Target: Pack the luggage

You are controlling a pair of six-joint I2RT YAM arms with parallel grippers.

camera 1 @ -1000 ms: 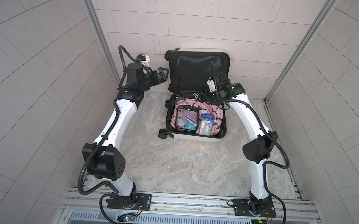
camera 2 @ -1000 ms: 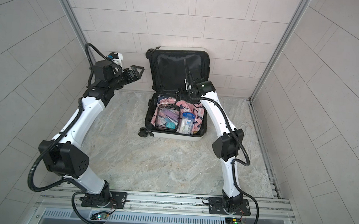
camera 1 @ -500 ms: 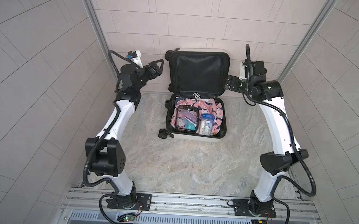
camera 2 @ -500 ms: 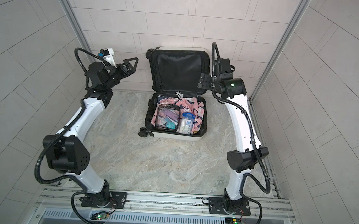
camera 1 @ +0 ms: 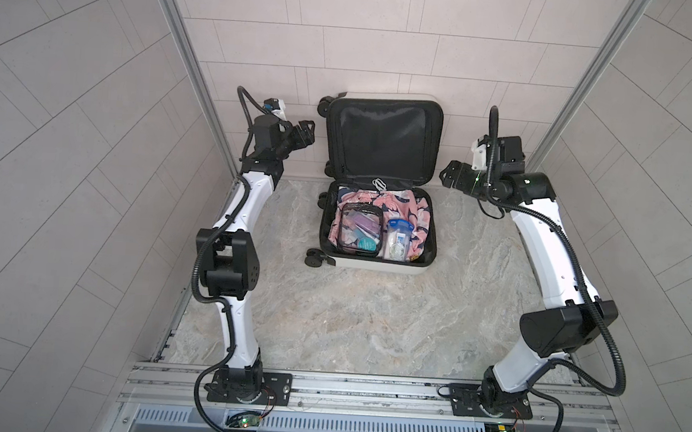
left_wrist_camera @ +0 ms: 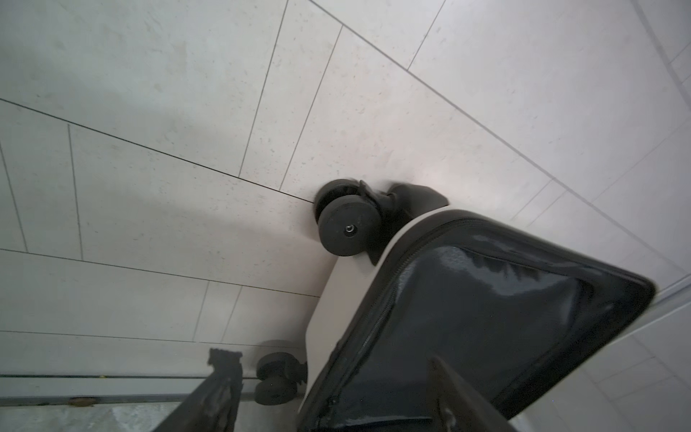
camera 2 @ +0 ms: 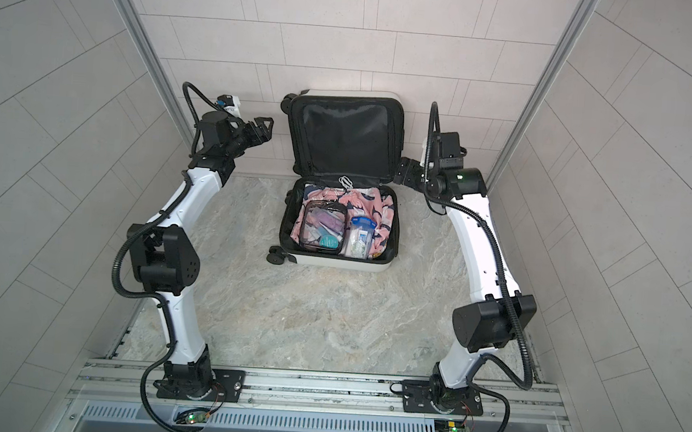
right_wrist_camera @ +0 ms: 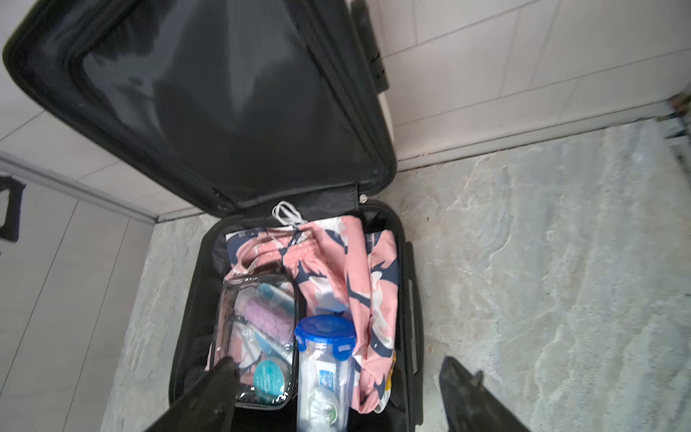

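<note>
- The luggage [camera 1: 374, 265] [camera 2: 341, 262] sits open on the marbled floor [camera 1: 369, 331], at the back and between the two arms.
- Its lid [camera 1: 383, 140] stands upright against the tiled back wall [camera 1: 390, 41], black lining facing the room. The base lies flat in front of the lid.
- Inside the base:
  - A pink and navy patterned garment [camera 1: 413, 207] [right_wrist_camera: 336, 262] lies underneath, bunched toward the hinge and the right side.
  - A clear black-trimmed pouch [camera 1: 356, 230] [right_wrist_camera: 258, 336] lies on top at the left.
  - A clear container with a blue lid [camera 1: 397, 239] [right_wrist_camera: 325, 359] lies just beside the pouch, on its right.
  - A white cord [right_wrist_camera: 286, 215] loops at the hinge edge.
- The left gripper [camera 1: 306, 133] [camera 2: 263, 130] hangs in the air beside the lid's left edge, near it but apart. Its fingers are spread and hold nothing.
- The left wrist view shows the two fingers of that gripper [left_wrist_camera: 327, 359] wide apart. Beyond them are the shell of the luggage [left_wrist_camera: 336, 299] and a black wheel [left_wrist_camera: 347, 228] against the wall.
- The right gripper [camera 1: 449, 178] [camera 2: 403, 173] hovers just beside the lid's right edge, low near the hinge, not touching. Its fingers are spread and empty.
- The right wrist view looks over the open luggage [right_wrist_camera: 224, 93]. That gripper [right_wrist_camera: 342, 370] has its fingers splayed, one over the pouch and one over the floor.
</note>
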